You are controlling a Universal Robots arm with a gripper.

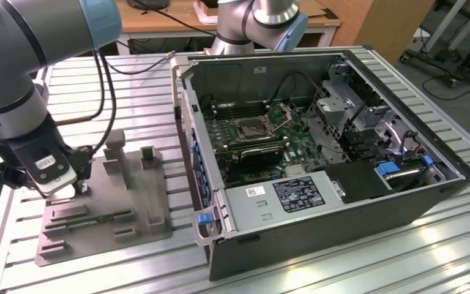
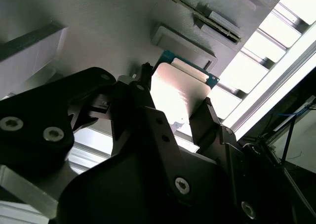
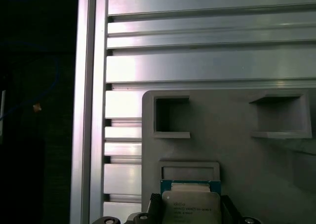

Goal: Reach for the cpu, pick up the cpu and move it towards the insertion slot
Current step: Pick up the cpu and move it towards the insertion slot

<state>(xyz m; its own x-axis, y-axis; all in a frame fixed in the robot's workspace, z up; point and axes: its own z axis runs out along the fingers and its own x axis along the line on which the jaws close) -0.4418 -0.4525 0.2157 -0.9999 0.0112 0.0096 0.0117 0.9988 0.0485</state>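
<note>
Clamping the cpu [image 2: 183,88] on two opposite edges, the gripper [image 2: 175,93] sits near a corner of the fixture [image 1: 137,202] (table slats [image 3: 207,66] beside). The arm [image 1: 14,104] points down, with the slot [image 1: 251,127] well apart.

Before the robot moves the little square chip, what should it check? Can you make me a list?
1. Grip: the tool has its fingers against two opposite sides of the cpu, in both wrist views. Ok.
2. Chip lifted clear of the gray holder: cannot tell.
3. Insertion slot: its dark centre looks uncovered in the exterior view. Ok.
4. Straight path across: the computer case's wall stands between the holder and the slot. Not ok for a flat slide.
</note>
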